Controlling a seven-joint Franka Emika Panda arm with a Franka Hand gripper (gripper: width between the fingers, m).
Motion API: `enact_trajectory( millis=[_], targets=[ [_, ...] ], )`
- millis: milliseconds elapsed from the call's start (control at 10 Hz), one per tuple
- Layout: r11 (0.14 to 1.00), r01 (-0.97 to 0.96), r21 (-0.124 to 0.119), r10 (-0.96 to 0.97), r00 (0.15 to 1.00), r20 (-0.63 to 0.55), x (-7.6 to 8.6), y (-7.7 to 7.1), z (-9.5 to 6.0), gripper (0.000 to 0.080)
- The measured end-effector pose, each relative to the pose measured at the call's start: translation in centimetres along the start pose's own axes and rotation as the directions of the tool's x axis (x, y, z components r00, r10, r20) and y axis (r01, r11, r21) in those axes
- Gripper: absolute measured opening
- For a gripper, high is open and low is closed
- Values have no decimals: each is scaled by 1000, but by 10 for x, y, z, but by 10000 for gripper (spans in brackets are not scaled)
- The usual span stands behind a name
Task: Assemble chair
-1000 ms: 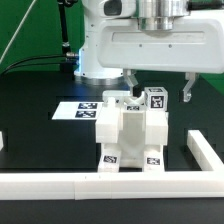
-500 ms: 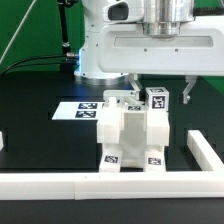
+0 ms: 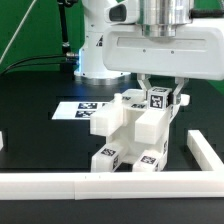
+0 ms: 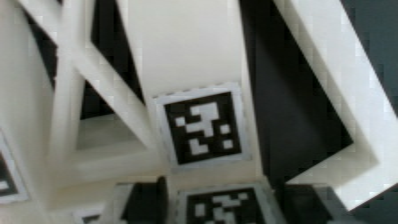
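Observation:
The white chair (image 3: 133,131) stands partly joined near the middle of the black table, turned at an angle, with tags on its top and on its low front blocks. My gripper (image 3: 162,95) comes down from above, and its fingers (image 3: 146,88) press on both sides of the tagged top block (image 3: 158,98). It is shut on that part of the chair. In the wrist view a white chair piece with a square tag (image 4: 199,125) fills the picture, with slanted white bars beside it and a second tag (image 4: 222,208) below; the dark fingertips show at the bottom, on both sides of the second tag.
The marker board (image 3: 80,108) lies flat behind the chair toward the exterior view's left. A low white border rail (image 3: 60,184) runs along the front and turns up the exterior view's right (image 3: 206,150). The arm's white base (image 3: 95,50) stands at the back.
The fingers have drawn in from wide apart onto the top block. The chair has turned and tilted, its front blocks swinging toward the exterior view's left.

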State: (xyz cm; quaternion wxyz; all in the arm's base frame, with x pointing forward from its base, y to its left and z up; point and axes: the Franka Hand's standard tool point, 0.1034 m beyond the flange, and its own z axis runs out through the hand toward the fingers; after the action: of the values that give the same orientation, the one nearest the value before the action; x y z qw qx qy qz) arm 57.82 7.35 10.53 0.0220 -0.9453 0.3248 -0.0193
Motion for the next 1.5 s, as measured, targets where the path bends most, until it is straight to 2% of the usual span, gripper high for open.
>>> enact_trajectory(
  millis=[300, 600, 700, 800, 900, 1200, 1300, 1400, 1500],
  targets=[
    [988, -155, 11, 155, 988, 0, 4, 0, 0, 284],
    [991, -137, 10, 137, 991, -1, 4, 0, 0, 284],
    [991, -137, 10, 137, 991, -1, 4, 0, 0, 387],
    [991, -137, 10, 137, 991, 0, 4, 0, 0, 526],
    [991, -137, 10, 137, 991, 0, 4, 0, 0, 610],
    [991, -137, 10, 137, 991, -1, 4, 0, 0, 648],
    [992, -123, 26, 123, 992, 1, 2, -2, -12, 648],
    [992, -115, 51, 115, 993, 6, -9, -5, -31, 649],
    [992, -115, 58, 114, 993, 8, -18, -7, -37, 649]
  ],
)
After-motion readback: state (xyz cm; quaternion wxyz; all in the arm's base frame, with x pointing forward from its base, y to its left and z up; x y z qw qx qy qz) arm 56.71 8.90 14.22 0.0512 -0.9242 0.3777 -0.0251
